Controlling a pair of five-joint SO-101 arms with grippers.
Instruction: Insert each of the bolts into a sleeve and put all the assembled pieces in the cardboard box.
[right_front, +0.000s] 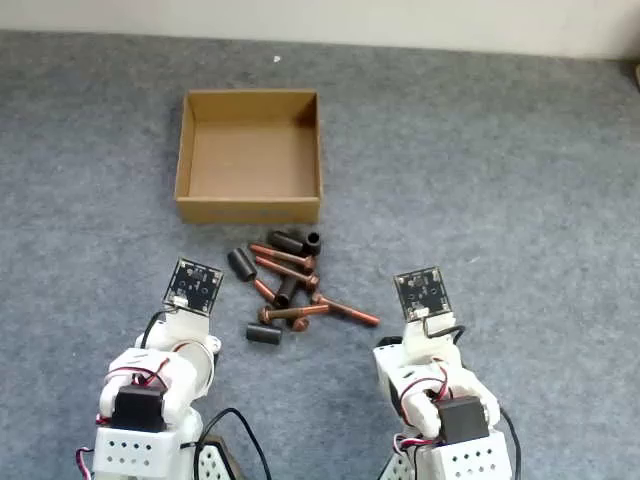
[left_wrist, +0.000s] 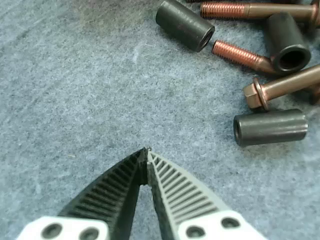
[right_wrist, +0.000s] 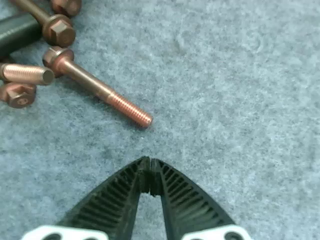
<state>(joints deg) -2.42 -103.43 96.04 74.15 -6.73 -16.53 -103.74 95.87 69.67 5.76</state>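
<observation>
Bolts (right_front: 345, 311) & sleeves (right_front: 264, 334) lay in a mixed loose pile at centre of high view, just below the cardboard box (right_front: 248, 209), which sat upper centre-left, approx. Left pincer (left_wrist: 147, 152), lower left of pile: tips pressed together, nothing held, near one sleeve lying on its side. Right pincer (right_wrist: 150, 162), lower right of pile: tips closed tight, nothing gripped, near the threaded end of one bolt. All on grey felt tabletop (right_front: 500, 180).
</observation>
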